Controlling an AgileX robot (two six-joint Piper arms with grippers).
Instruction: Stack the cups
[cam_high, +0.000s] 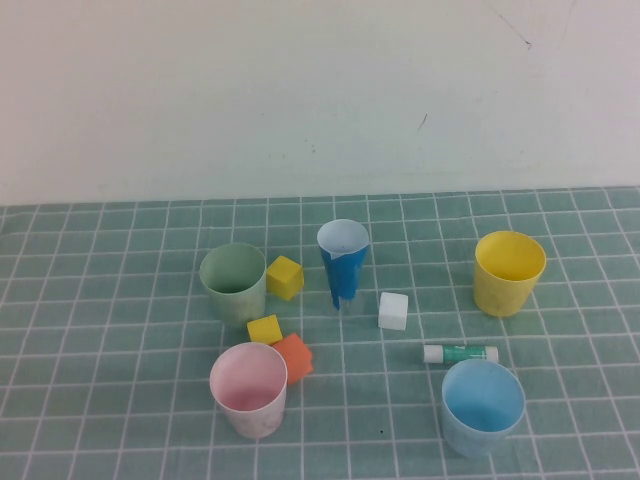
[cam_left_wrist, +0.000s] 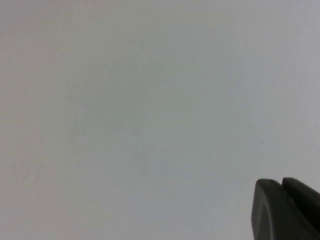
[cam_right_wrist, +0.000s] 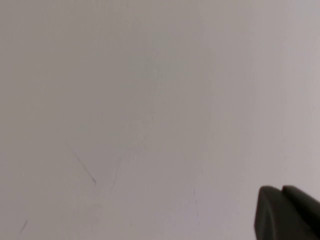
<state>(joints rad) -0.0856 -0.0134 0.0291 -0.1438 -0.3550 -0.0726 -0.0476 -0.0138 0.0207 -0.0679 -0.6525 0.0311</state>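
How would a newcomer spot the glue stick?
On the green checked cloth, find the light blue cup at front right. The glue stick lies flat just behind it: the only slim white tube, green-labelled. Neither gripper shows overhead.

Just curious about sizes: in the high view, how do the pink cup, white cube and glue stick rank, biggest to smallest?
1. pink cup, clearly largest.
2. and 3. glue stick and white cube: too alike to rank.
Left pincer and right pincer show only in the wrist views, facing blank wall.

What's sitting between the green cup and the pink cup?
In the high view, a small yellow block and an orange block lie between the green cup and the pink cup. Both grippers are out of that view.
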